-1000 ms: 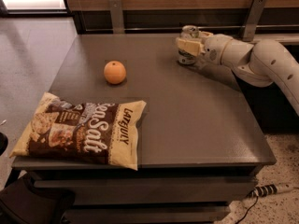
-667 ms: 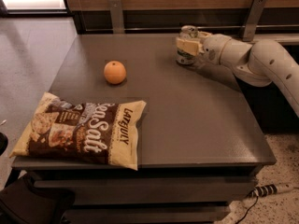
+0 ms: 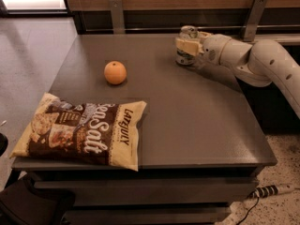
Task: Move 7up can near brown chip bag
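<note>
1. While we are reaching in from the right side, our gripper (image 3: 188, 43) is sitting over the far edge of the table (image 3: 197, 111), right at the can (image 3: 185, 59).
2. The jaws are closing narrowly on the can: one cream finger (image 3: 186, 46) is lying across its front, and the other is showing behind it.
3. The can is standing upright, its silver top poking above the finger and its green-and-white base showing below it. The base is still touching the table.
4. Our white arm (image 3: 255, 62) is stretching from the right edge of the view across the table's far right corner.
5. The bag (image 3: 82, 135) is lying flat at the near left corner, its cream end pointing toward the table's middle. It is lying well apart from the can, diagonally across the table.
6. The orange (image 3: 115, 72) is resting on the left half of the table, between the bag and the far edge, apart from both the bag and the can.
7. A power strip (image 3: 274, 190) is lying on the speckled floor (image 3: 286, 153) at the lower right.
</note>
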Motion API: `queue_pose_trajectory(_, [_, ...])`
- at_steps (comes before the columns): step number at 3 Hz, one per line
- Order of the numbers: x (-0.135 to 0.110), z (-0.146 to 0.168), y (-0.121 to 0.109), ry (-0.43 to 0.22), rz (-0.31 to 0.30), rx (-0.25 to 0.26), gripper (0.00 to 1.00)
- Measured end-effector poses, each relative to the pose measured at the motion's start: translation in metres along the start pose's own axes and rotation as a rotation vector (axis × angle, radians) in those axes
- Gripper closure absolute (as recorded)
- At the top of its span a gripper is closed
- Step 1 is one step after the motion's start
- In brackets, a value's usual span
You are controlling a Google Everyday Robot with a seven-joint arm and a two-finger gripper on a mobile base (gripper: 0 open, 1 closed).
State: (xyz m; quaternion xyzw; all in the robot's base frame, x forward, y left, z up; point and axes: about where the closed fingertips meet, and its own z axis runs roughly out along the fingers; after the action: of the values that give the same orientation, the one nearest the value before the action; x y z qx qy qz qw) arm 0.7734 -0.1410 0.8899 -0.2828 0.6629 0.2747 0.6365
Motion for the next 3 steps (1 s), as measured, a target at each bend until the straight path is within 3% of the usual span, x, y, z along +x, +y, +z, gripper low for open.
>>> queue_pose_trajectory(3, [-0.036,-0.049,0.018,-0.034,-0.044,-0.004,1.00])
